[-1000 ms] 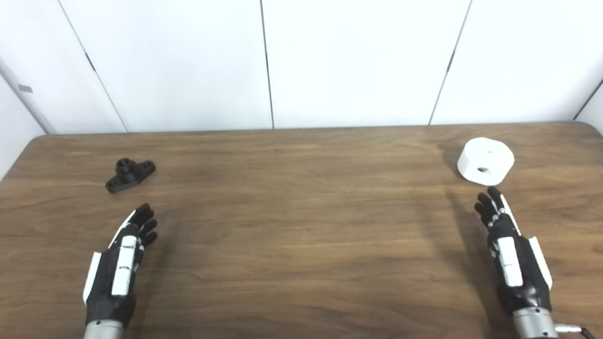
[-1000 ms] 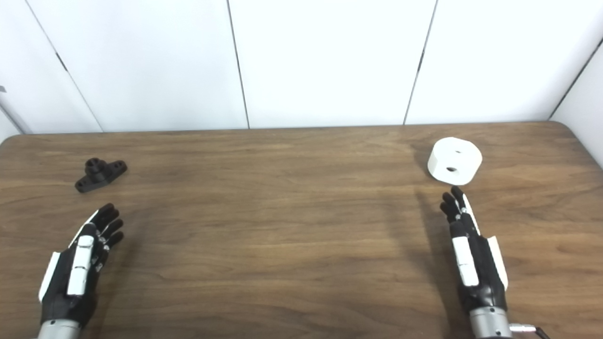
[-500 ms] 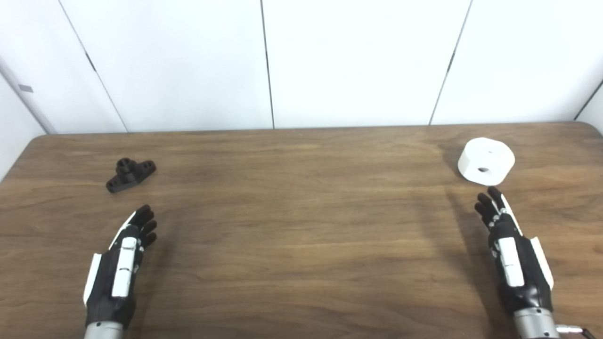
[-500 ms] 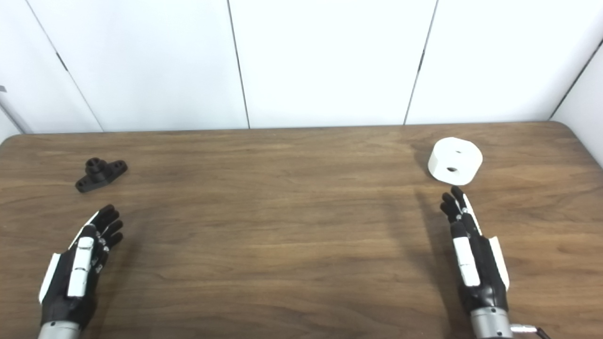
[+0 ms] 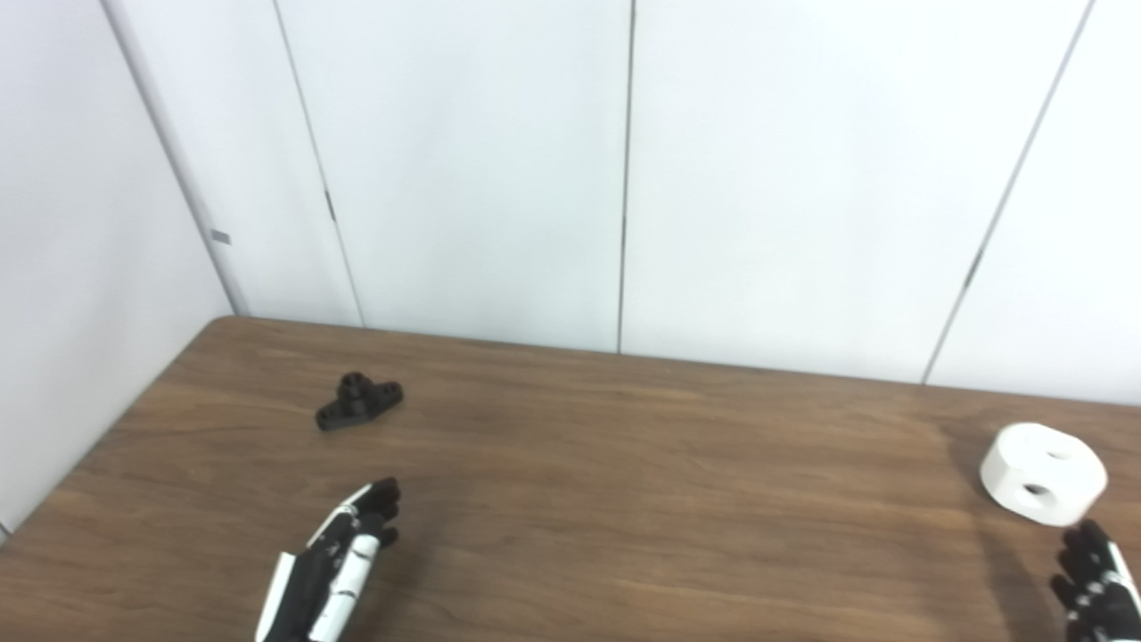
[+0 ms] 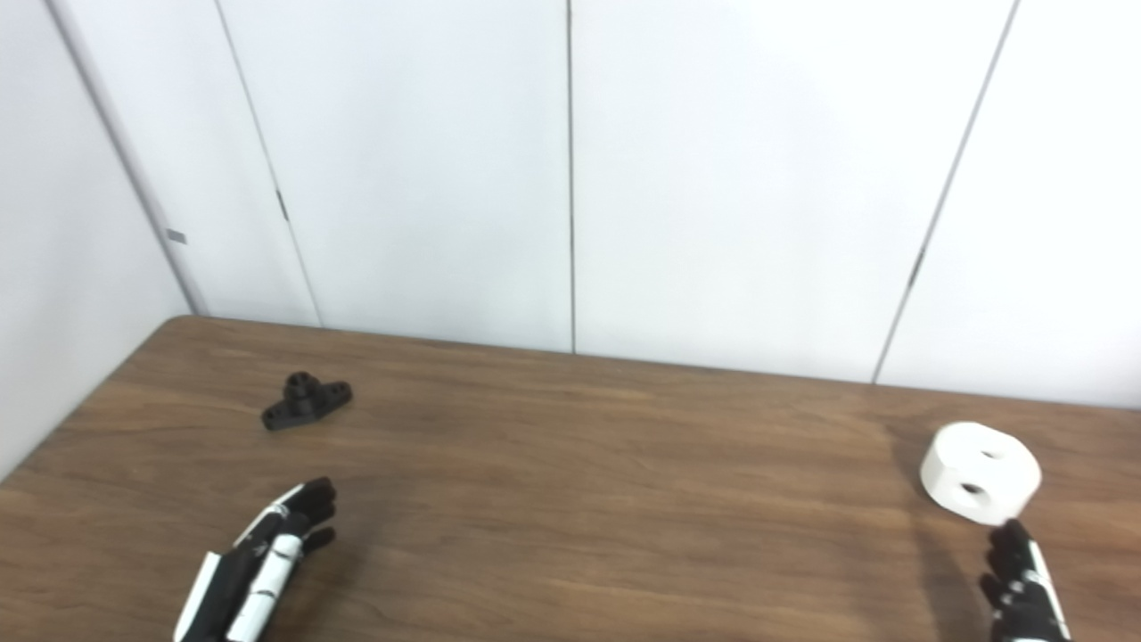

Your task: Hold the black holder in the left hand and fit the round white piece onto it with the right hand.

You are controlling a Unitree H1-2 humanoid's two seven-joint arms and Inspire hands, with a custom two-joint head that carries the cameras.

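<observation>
Now my camera has tilted up and leftward; items themselves unmoved. Black holder (image 5: 359, 401): centre-left on table (image 5: 624, 499), unheld. Round white piece (image 5: 1043, 473): right edge, unheld. Left hand (image 5: 334, 566): lower left, fingers spread, empty. Right hand (image 6: 1021, 588): lower right corner, fingers extended, empty.

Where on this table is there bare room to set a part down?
The wide middle stretch between the black holder and the round white piece is bare wood. Tighter spots: between the right hand and the white piece, and the near-left around the left hand.
</observation>
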